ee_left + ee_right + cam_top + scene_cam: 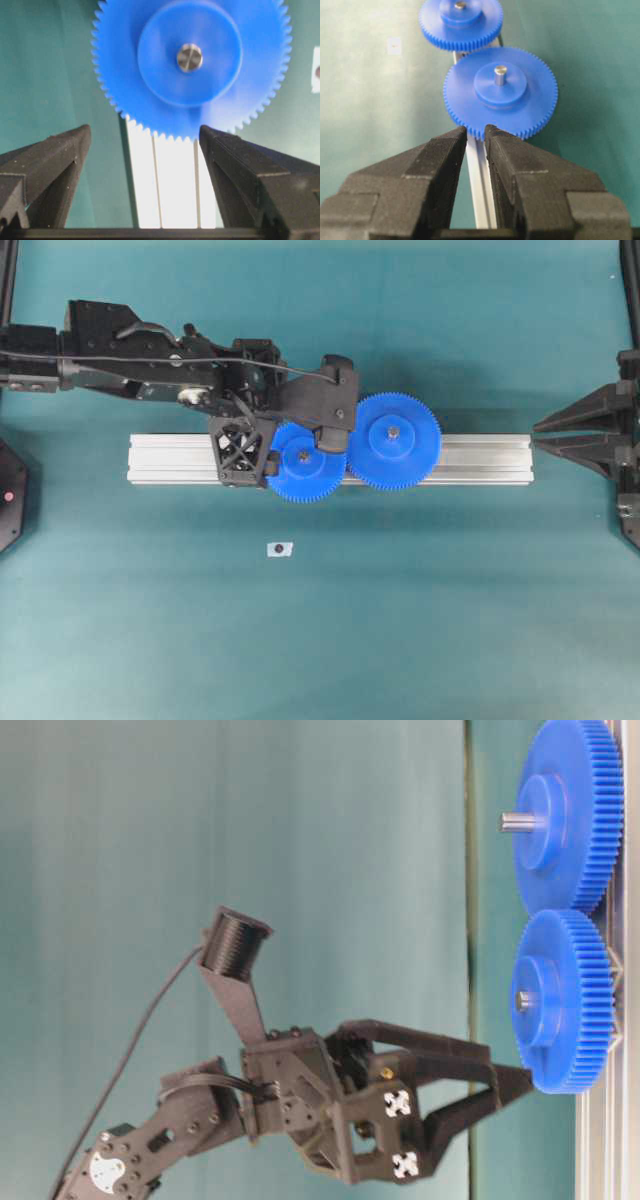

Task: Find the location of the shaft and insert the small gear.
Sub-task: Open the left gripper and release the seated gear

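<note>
Now the small gear (303,464), toothed bright blue, sits on its shaft (189,56); left tool (145,145) gapes empty.

Two gears (303,463) (393,440), one rail (480,460)
</note>
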